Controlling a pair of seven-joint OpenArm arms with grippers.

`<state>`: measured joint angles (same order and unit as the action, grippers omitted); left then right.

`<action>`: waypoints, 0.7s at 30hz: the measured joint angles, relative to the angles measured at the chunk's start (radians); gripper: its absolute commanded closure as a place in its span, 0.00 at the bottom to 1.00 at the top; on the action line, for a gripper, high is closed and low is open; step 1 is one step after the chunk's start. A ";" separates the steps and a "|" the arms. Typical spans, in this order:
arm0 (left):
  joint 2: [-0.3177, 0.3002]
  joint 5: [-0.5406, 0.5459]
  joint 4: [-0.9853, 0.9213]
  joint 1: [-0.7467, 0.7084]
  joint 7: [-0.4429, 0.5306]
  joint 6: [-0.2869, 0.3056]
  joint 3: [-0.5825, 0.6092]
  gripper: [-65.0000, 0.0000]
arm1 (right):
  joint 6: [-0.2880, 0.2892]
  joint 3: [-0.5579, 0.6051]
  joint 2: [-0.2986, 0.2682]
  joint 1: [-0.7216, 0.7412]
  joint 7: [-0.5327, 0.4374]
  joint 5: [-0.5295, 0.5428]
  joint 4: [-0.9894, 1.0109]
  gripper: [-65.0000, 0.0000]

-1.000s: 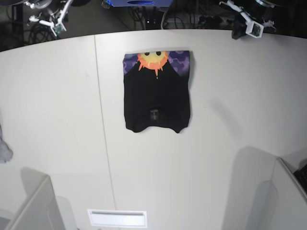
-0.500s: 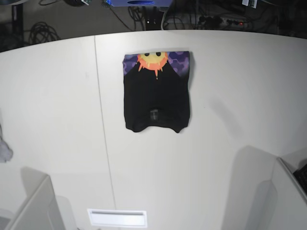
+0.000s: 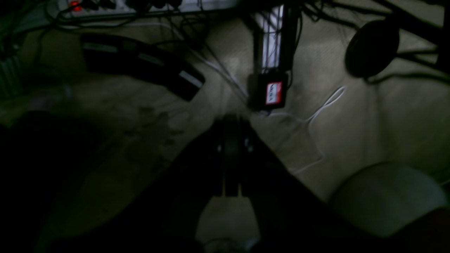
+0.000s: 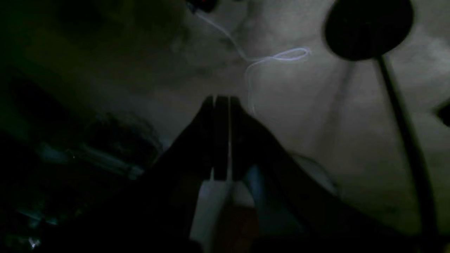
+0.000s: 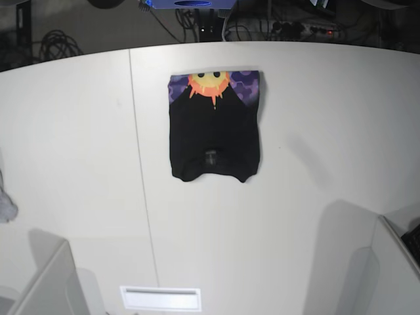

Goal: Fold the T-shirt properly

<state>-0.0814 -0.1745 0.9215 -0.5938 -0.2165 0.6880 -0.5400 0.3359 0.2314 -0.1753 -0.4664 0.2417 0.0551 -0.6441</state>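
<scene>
The T-shirt [image 5: 214, 128] lies folded into a compact black rectangle on the white table [image 5: 315, 131], with the orange sun face on purple showing along its far edge. Only a bit of my right gripper shows at the top edge of the base view. In the left wrist view my left gripper [image 3: 231, 121] is shut, fingers pressed together, hanging over a dim floor with cables. My right gripper [image 4: 221, 100] is also shut with nothing between its fingers, above the same dark floor. Both are well away from the T-shirt.
A small grey-white cloth scrap [image 5: 5, 205] sits at the table's left edge. Grey dividers stand at the near left [image 5: 49, 282] and near right [image 5: 387, 269]. Cables, a power strip [image 3: 147, 5] and a round black stand base [image 3: 372, 47] lie on the floor behind the table.
Both arms have withdrawn down and back past the far table edge, almost leaving the base view. The T-shirt has not moved.
</scene>
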 measured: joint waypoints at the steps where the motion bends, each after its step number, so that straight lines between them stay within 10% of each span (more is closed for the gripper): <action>1: -0.012 -0.001 -0.045 0.025 0.013 -0.002 0.027 1.00 | -0.003 -0.003 0.014 0.023 -0.035 -0.006 0.063 1.00; 5: -0.088 0.016 -0.311 0.138 0.248 -0.008 0.193 1.00 | -0.007 -0.007 0.074 0.091 -0.267 0.002 0.283 1.00; 12: -0.104 0.003 -0.847 0.350 0.592 -0.198 0.513 1.00 | -0.003 -0.007 0.121 0.105 -0.497 -0.001 0.457 1.00; 21: -0.095 0.021 -0.855 0.427 0.616 -0.270 0.695 1.00 | -0.007 -0.007 0.110 0.140 -0.511 0.000 0.450 1.00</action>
<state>-0.1764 -0.1535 0.0669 -0.1669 0.3996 0.4179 0.1555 0.3290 0.2245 -0.0650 -0.3267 -0.2691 0.0551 -0.1944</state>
